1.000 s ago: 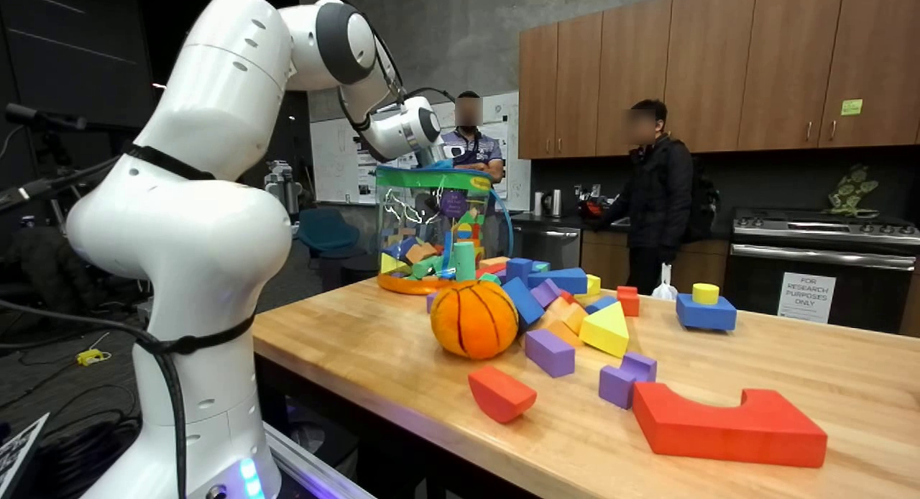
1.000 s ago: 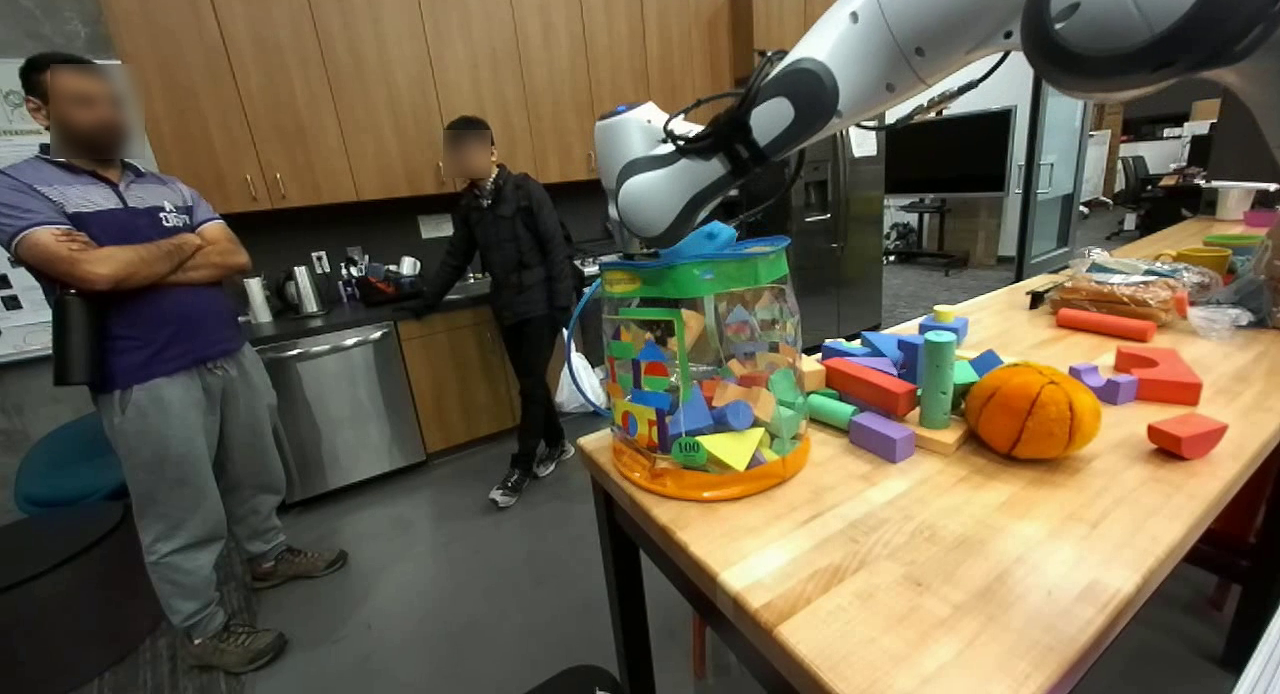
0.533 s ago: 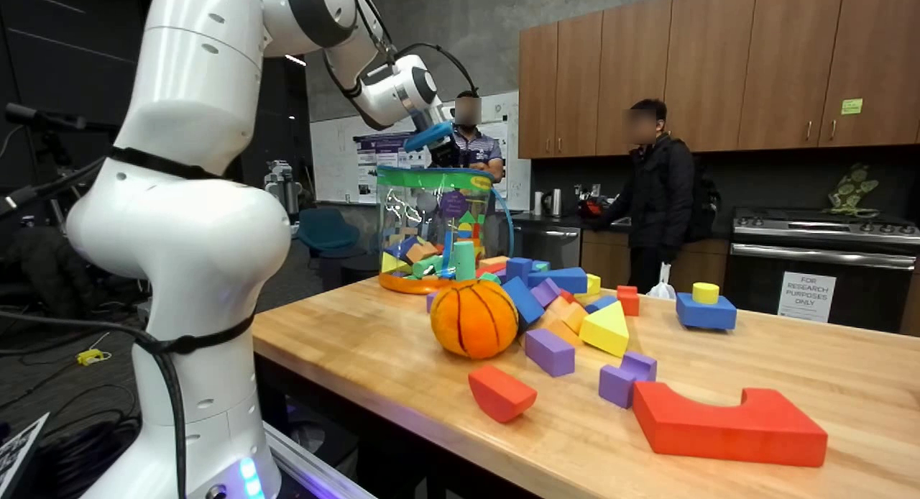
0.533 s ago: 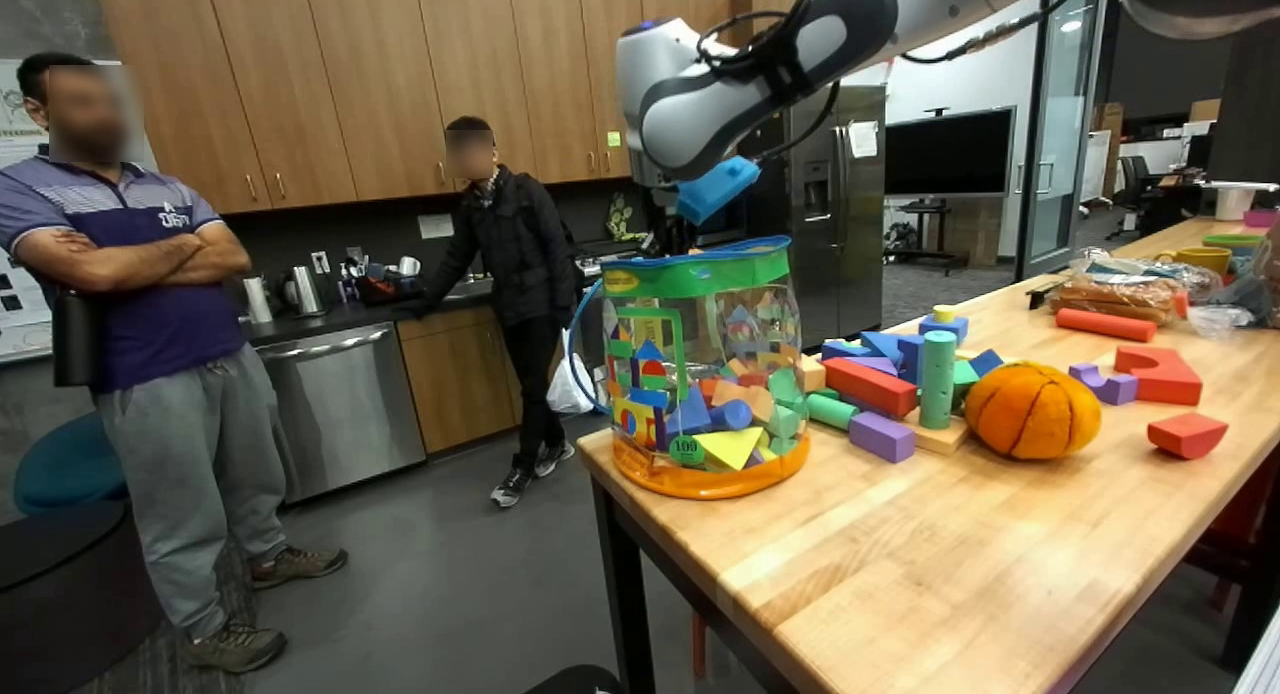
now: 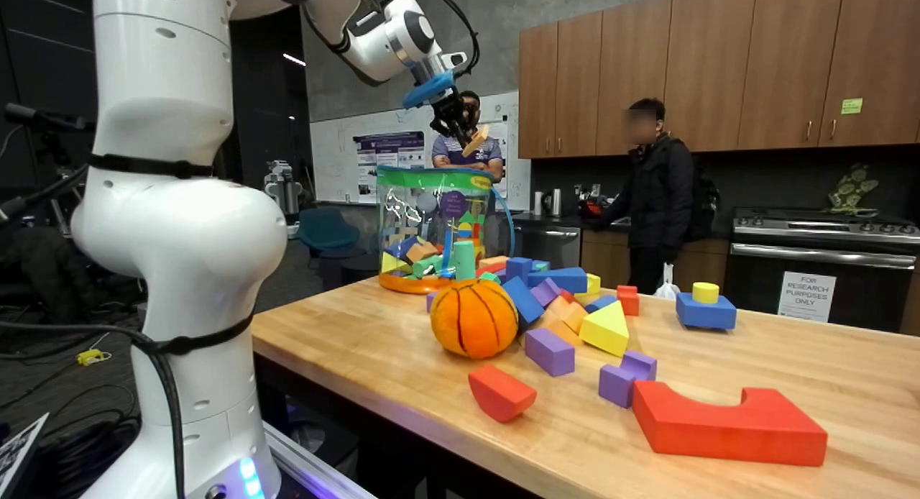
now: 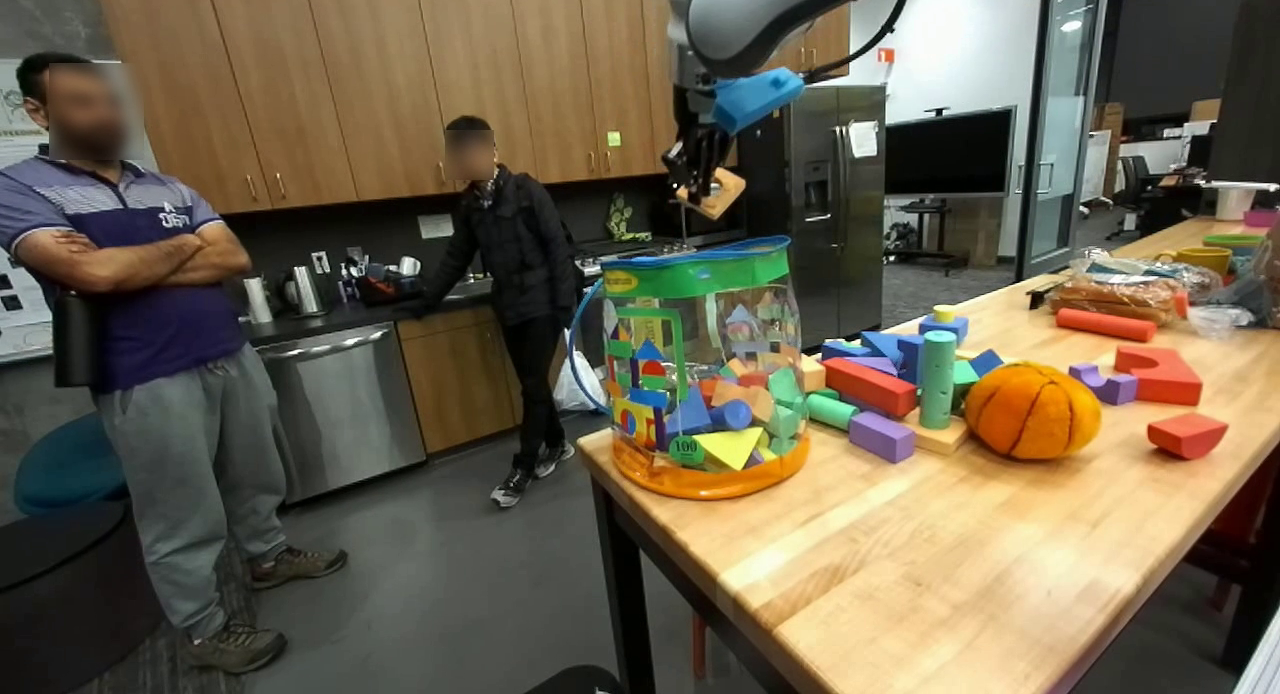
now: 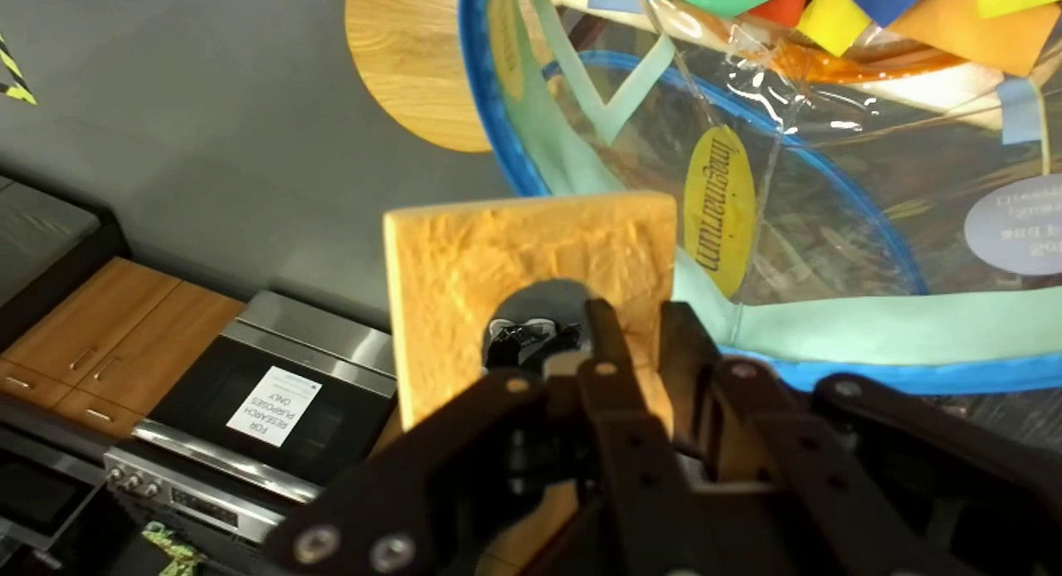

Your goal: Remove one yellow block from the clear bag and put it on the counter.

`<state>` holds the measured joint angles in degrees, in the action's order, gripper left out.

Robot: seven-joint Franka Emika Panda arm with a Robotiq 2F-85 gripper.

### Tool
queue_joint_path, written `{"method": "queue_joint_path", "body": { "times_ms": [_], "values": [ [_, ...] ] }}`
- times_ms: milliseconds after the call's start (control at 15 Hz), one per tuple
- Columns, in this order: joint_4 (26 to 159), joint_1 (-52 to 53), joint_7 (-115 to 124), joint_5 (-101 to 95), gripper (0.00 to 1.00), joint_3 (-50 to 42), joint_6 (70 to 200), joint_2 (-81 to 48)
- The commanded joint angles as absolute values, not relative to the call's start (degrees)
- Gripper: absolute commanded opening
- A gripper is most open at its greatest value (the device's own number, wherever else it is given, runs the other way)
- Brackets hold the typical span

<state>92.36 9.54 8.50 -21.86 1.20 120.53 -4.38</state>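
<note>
Yellow-tan block (image 7: 531,248): square with a round hole, tilted, in the air above the clear bag (image 6: 740,276), apart from its rim.
Gripper (image 7: 640,327): fingers clamped on one side of the block, seemingly with one finger in the hole, though blur leaves that unsure.
Clear bag: upright at the end of the butcher-block counter (image 6: 880,544), mixed coloured blocks (image 6: 732,415) inside.
Orange ball (image 5: 474,319): on the counter beside a heap of loose blocks (image 6: 870,386).

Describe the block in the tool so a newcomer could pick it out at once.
Find the clear bag standing at one end of the wooden counter. Above its rim, the tool grips a flat, yellowish-tan, squarish block. Unlike the blocks in the bag, it hangs aloft and has a rounded opening through it.
</note>
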Motion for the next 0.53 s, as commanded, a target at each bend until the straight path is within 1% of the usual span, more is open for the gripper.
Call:
{"method": "queue_joint_path", "body": {
  "times_ms": [0, 267, 467],
  "values": [
    [97.0, 6.2, 7.1, -19.0, 0.04, 1.2, 122.1, 1.0],
    [101.7, 2.0, 6.8, -15.4, 0.04, -0.7, 125.0, 4.0],
    [106.8, -1.7, 5.4, -12.7, 0.04, -3.4, 129.6, 5.5]
  ]
}}
